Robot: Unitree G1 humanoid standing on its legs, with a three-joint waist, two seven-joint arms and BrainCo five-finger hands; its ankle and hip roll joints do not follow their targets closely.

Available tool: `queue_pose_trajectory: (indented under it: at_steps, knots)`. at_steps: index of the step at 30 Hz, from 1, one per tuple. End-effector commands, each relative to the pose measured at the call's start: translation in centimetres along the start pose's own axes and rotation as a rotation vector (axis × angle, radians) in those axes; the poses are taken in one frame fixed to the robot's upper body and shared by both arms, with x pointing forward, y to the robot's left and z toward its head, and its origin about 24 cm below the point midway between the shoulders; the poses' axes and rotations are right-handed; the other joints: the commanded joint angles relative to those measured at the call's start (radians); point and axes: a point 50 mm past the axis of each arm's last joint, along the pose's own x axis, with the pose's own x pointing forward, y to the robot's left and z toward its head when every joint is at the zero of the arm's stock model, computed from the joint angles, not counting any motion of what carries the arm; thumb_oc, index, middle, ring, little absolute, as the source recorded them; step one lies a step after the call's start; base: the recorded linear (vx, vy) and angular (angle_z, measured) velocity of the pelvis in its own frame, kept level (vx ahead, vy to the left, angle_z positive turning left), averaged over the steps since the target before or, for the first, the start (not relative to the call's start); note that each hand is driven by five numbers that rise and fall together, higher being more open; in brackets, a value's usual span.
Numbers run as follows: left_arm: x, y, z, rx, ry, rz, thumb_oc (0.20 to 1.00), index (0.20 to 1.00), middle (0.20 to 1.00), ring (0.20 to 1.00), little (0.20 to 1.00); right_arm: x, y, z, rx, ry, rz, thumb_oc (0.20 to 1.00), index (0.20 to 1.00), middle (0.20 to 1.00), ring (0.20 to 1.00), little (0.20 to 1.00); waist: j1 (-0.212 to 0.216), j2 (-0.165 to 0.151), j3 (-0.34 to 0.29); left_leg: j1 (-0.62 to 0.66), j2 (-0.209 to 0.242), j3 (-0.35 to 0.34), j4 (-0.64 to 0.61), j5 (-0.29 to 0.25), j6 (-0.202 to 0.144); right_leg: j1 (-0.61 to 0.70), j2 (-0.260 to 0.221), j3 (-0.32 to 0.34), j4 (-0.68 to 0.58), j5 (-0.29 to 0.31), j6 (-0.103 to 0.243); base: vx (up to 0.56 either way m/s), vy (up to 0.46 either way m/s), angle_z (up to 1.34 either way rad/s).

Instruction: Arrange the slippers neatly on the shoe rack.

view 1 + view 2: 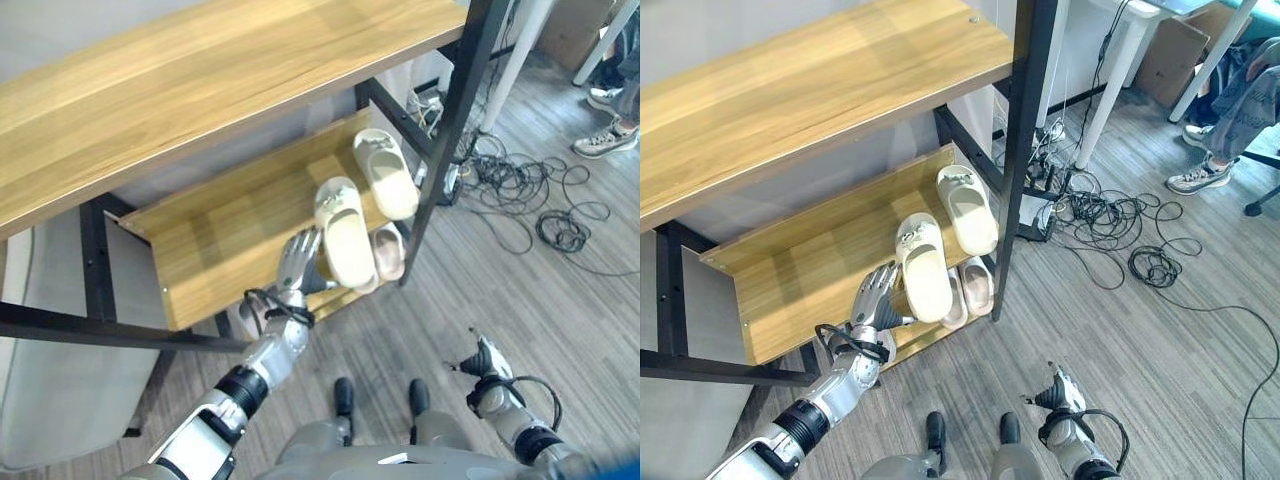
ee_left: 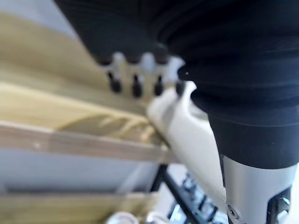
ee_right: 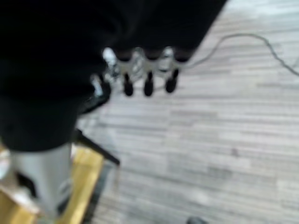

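Two cream slippers are lying on the lower wooden shelf (image 1: 210,240) of the shoe rack (image 1: 455,110); the nearer slipper (image 1: 343,232) is sitting at the shelf's front edge, its heel end poking slightly past the edge; the farther slipper (image 1: 386,172) is resting just beyond it toward the rack's dark right post, apart from the first and angled a little differently; a pinkish pair (image 1: 385,255) is lying below them on another shelf, partly hidden by the nearer slipper. The left hand (image 1: 298,262) is reaching up to the nearer slipper's side, its fingers straight and spread, touching or nearly touching it without curling round it; the right hand (image 1: 487,362) is hanging low over the grey plank floor (image 1: 560,310), fingers relaxed and holding nothing. Tangled cables (image 1: 520,185) are lying on the floor beyond the rack; a person's shoes (image 1: 608,135) are showing at the far right.
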Motion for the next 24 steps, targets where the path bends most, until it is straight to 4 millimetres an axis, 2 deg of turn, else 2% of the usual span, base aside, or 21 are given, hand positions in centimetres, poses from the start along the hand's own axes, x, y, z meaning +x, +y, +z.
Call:
queue_pose_trajectory:
  at_steps: [1, 14, 24]
  knots:
    - [1.7, 0.1, 1.5, -0.048, -0.009, 0.038, 1.000, 1.000, 1.000, 1.000, 1.000, 0.2, -0.3, 0.5, 0.015, -0.014, -0.031, 1.000, 1.000, 1.000, 1.000, 1.000, 0.011, -0.023, -0.014, -0.016, -0.031, -0.083, 0.008, -0.060, -0.019, -0.064, -0.008, 0.049, 0.109, -0.022, 0.057, 0.00, 0.000, 0.00]
    - [1.4, -0.9, 2.2, -0.130, 0.022, 0.003, 1.000, 1.000, 1.000, 1.000, 1.000, 0.3, 0.1, 0.8, 0.030, -0.012, -0.012, 1.000, 1.000, 1.000, 1.000, 1.000, 0.010, -0.022, -0.011, -0.016, -0.027, -0.085, 0.008, -0.056, -0.023, -0.068, -0.002, 0.047, 0.116, -0.029, 0.052, 0.00, 0.000, 0.00]
    - [1.9, -0.7, 3.7, -0.154, -0.042, -0.002, 1.000, 1.000, 1.000, 1.000, 1.000, 0.3, 0.2, 0.4, 0.043, 0.009, -0.002, 1.000, 1.000, 1.000, 1.000, 1.000, 0.006, -0.015, -0.012, -0.014, -0.024, -0.088, 0.006, -0.055, -0.025, -0.070, 0.002, 0.049, 0.120, -0.033, 0.049, 0.00, -0.003, 0.00]
